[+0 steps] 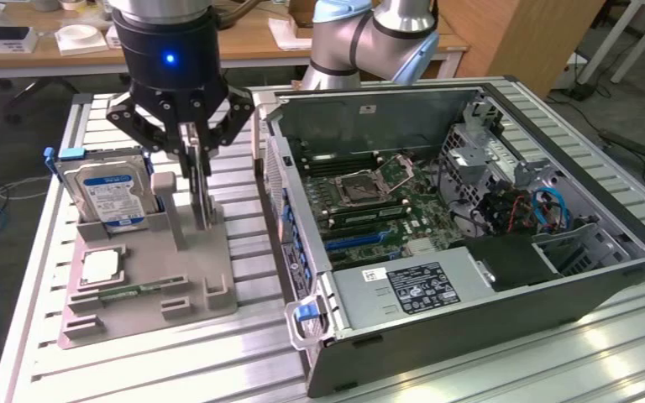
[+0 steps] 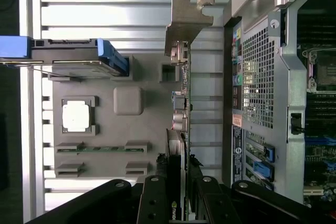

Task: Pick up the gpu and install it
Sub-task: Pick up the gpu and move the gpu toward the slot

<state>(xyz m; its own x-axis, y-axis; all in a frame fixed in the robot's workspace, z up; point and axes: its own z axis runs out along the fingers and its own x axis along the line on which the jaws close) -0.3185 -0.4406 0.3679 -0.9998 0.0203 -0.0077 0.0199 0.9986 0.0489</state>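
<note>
Ribbed aluminium slats form the table, with a wooden desk and a second pale-blue robot arm behind it. On the exterior view's left of the table sits a grey moulded holder. A hard drive with a blue-and-white label stands in a slot at the holder's back. A square processor lies flat in front of the drive, and a narrow green memory stick lies nearer the front edge. Just beside the holder, toward the exterior view's right, an open computer case lies on its side. Its motherboard is exposed, and a labelled power supply sits at the near end. The gripper hangs straight down over the holder's case-side half. There the gpu stands upright on edge, its lower edge down at the holder. From the wrist view the gpu appears as a thin dark line running along the holder. Its silver bracket is at the far end, level with the hard drive, and the case's perforated rear panel lies alongside it. The black fingers of the gripper are pressed against the two faces of the gpu near the end opposite the bracket, clamped on it.
</note>
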